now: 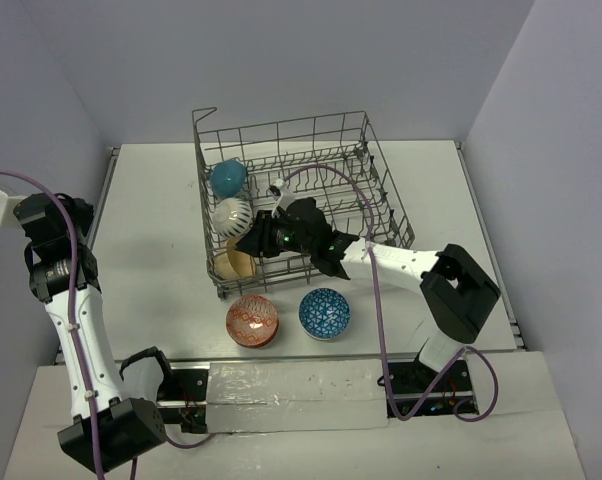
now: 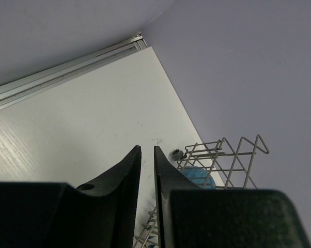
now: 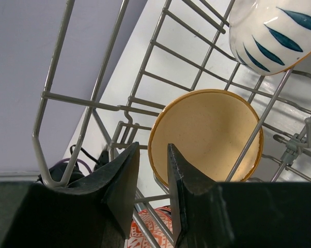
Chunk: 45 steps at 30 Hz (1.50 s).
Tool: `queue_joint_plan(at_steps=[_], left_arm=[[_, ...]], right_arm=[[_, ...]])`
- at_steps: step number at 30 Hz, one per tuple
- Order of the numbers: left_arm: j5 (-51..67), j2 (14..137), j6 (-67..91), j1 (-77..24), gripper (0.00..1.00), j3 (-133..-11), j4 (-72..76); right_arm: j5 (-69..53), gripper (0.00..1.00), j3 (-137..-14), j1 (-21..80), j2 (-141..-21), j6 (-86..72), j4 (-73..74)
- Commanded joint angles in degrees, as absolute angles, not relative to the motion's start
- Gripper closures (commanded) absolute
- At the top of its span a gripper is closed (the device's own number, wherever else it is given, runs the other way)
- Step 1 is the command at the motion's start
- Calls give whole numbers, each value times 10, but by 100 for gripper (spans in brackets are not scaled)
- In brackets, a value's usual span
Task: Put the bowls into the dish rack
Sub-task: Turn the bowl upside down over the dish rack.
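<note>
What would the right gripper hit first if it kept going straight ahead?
Most likely the rim of the yellow bowl in the rack: it sits just beyond the right gripper and its fingertips, though depth is hard to judge.

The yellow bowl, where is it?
In the top view, the yellow bowl sits in the near left corner of the dish rack, beside the white striped bowl.

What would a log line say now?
right gripper: open, by yellow bowl in grey wire dish rack; red patterned bowl, blue patterned bowl: on table
</note>
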<state>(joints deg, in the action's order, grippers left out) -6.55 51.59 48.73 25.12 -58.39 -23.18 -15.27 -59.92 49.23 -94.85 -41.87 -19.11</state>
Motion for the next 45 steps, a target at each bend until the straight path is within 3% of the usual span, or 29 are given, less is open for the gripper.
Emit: queue_joint_plan(at_steps=[1,40,45], left_arm=[[-72,514,471,249,79,-588,-211],[-64,514,473,248,78,-587,-210],[-65,513,473,248,79,-587,-211]], right_arm=[[-150,64,-607,490,-923,-403,-198],[-193,66,-692,528,-1016,-370,-147],[-195,79,-694,528,-1018,-371,-148]])
